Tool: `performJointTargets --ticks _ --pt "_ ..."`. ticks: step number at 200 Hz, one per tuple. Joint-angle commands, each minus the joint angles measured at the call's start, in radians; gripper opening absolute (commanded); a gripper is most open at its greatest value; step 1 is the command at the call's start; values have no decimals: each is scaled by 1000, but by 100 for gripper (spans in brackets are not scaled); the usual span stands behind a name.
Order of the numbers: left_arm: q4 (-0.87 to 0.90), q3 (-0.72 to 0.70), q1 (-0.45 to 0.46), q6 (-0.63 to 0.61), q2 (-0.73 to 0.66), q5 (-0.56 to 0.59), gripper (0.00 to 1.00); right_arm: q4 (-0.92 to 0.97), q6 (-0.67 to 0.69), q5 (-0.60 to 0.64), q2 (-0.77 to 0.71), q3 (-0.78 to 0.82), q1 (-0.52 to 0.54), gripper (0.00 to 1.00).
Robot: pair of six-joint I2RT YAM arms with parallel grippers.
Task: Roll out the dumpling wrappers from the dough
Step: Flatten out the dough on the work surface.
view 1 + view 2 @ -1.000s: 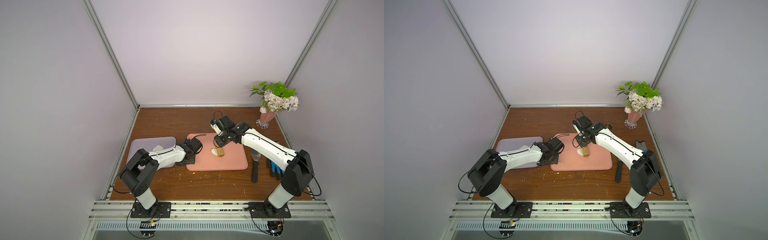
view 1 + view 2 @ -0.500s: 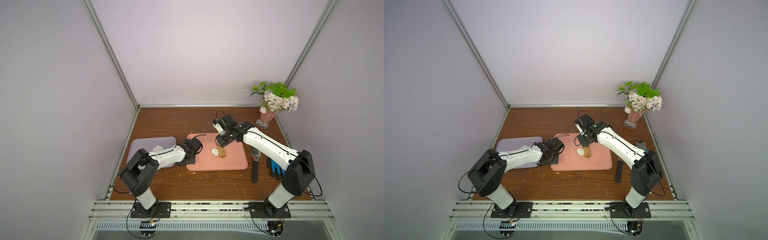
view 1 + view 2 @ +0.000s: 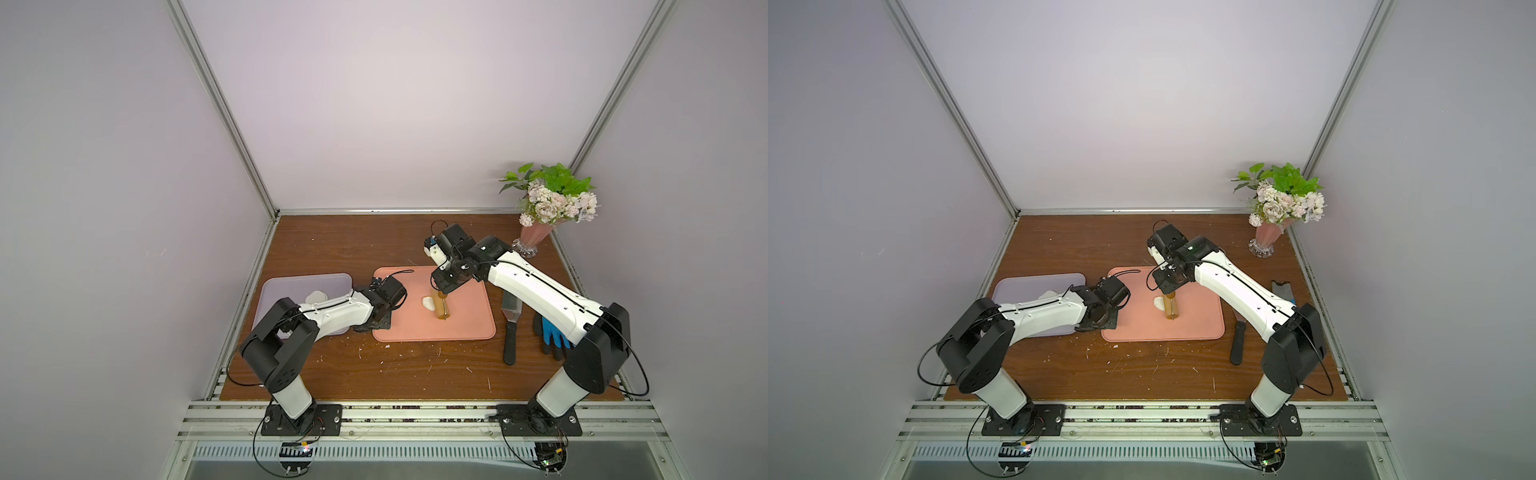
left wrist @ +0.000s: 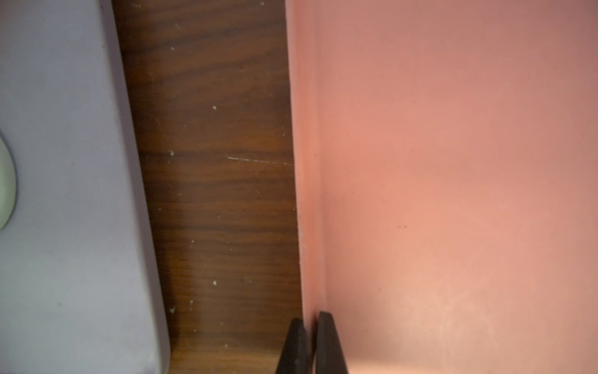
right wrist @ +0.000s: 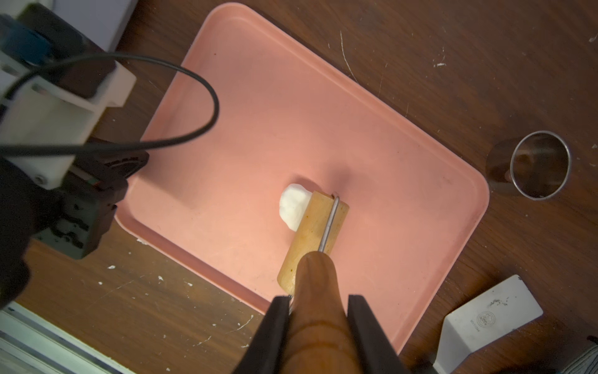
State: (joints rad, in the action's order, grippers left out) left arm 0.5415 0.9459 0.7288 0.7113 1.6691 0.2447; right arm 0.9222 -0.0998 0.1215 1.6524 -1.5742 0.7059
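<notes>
right gripper pinches the roller by its dark wood handle. Barrel is a tan cylinder on a wire yoke. The dough is a small knobbly white lump, unflattened, mid pink tray, touching the barrel's side. The tray is smooth with a raised rounded rim, bare all round the lump. left gripper is pressed together on that rim.

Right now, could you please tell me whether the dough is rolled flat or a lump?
A lump: the dough is a rounded, knobbly white mound on the pink tray, with the wooden roller at its edge.
</notes>
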Motion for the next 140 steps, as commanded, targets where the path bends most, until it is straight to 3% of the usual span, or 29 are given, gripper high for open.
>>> performJointTargets --ticks 1,32,119,140 --pt "49 -1 26 4 40 -34 0 -25 -9 -4 8 -79 5 0" --pt "49 3 33 6 48 -32 0 -38 2 -7 48 -81 4 0" --pt "48 -5 38 2 47 -25 0 -166 -16 -70 77 163 6 0" --pt "49 -5 37 3 44 -26 0 -145 -16 -29 58 148 4 0"
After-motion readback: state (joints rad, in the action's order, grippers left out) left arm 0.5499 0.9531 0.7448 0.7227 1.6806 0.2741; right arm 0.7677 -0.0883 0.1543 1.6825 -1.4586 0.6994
